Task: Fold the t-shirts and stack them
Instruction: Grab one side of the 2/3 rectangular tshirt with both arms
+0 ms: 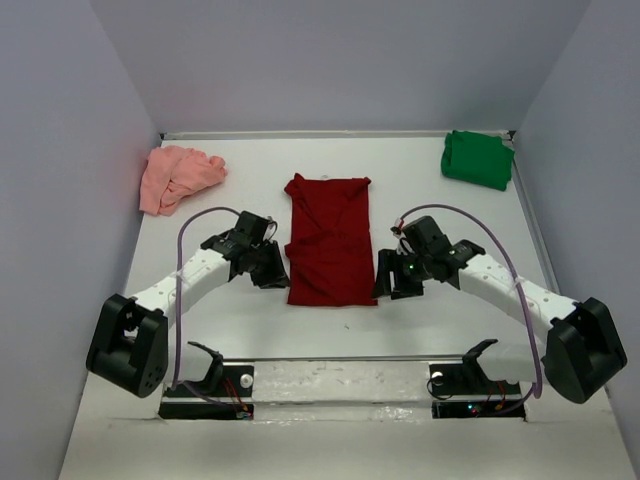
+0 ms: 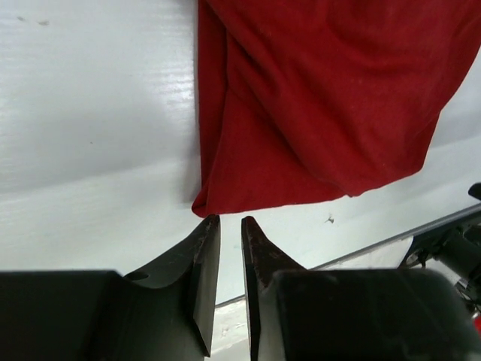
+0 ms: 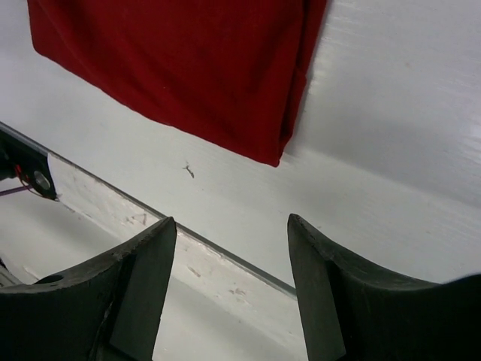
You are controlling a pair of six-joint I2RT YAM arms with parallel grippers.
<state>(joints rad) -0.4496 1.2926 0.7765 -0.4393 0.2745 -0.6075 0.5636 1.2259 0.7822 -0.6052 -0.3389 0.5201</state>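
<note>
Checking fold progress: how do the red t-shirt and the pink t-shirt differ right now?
Shape: the red t-shirt lies flat as a long folded rectangle; the pink t-shirt is a crumpled heap.
Place: the red one is mid-table between the left gripper and right gripper; the pink one sits at the far left corner, away from both.
Shared: both rest on the table, neither gripped.

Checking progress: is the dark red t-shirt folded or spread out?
Folded, at least lengthwise: the dark red t-shirt lies as a narrow strip, no sleeves sticking out, with layered edges in both wrist views.
</note>
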